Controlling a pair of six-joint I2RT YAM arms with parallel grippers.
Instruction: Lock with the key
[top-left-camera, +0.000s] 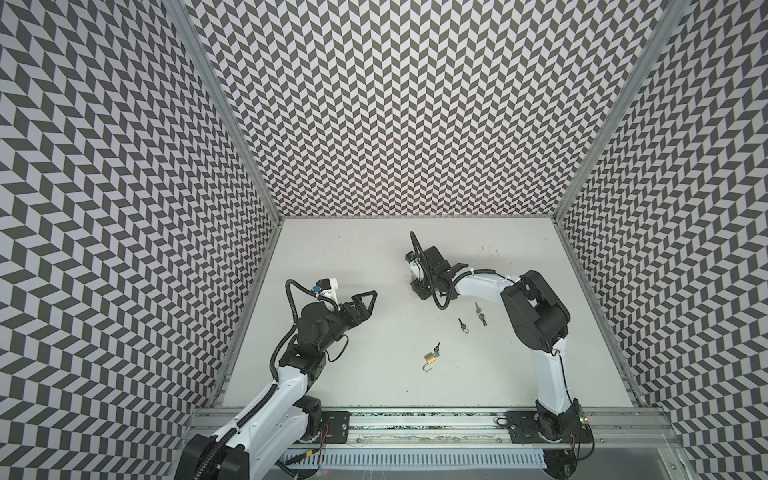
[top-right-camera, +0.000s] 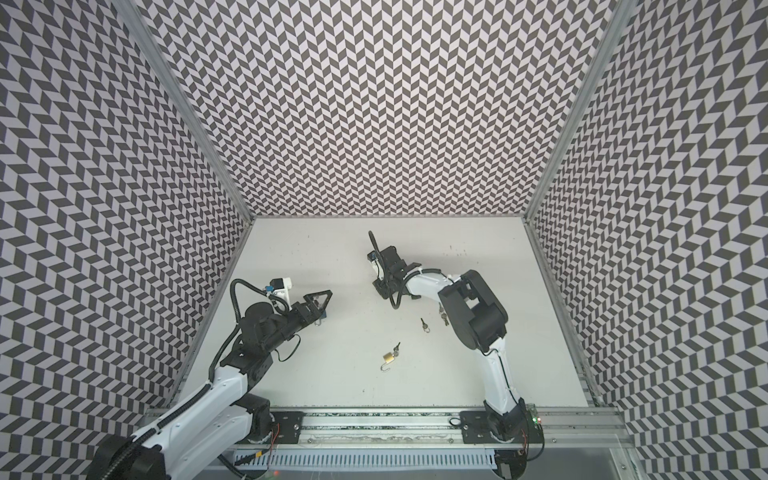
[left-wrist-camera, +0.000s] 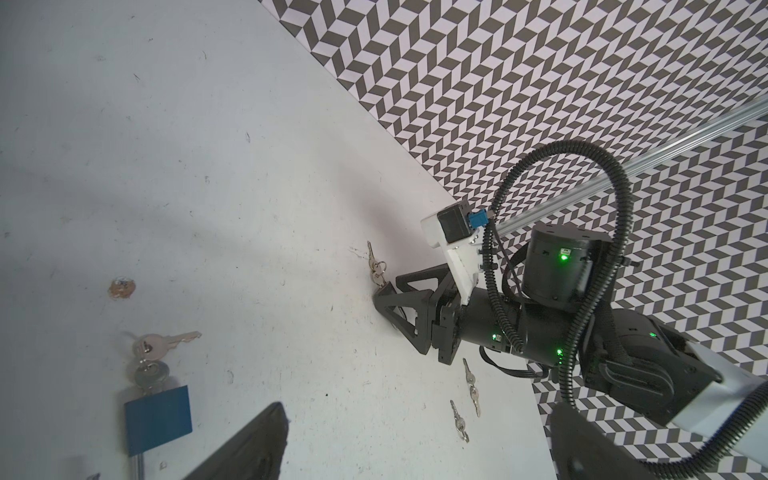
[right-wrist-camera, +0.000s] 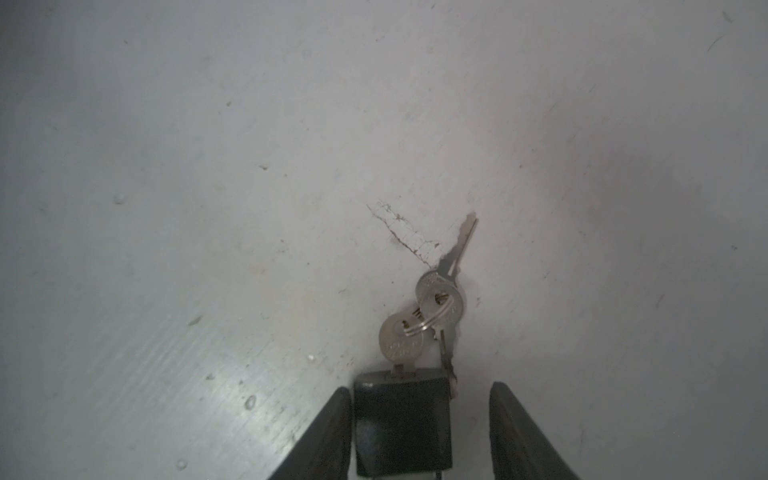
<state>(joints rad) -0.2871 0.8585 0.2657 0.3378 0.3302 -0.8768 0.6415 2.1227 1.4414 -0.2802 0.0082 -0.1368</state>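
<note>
Though the right gripper (right-wrist-camera: 420, 390) brackets it, the padlock (right-wrist-camera: 402, 422) — key (right-wrist-camera: 401, 341) inserted — lies unclamped.

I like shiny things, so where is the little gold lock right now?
In both top views the gold lock lies on the white table, near the front middle between the two arms, with a loose key behind it to the right.

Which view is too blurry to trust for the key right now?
Right wrist view: dim and soft, dark padlock blurred near the lens, key bunch legible. Left wrist view: keys on the blue padlock slightly smeared. Both top views: sharp, evenly lit.
</note>
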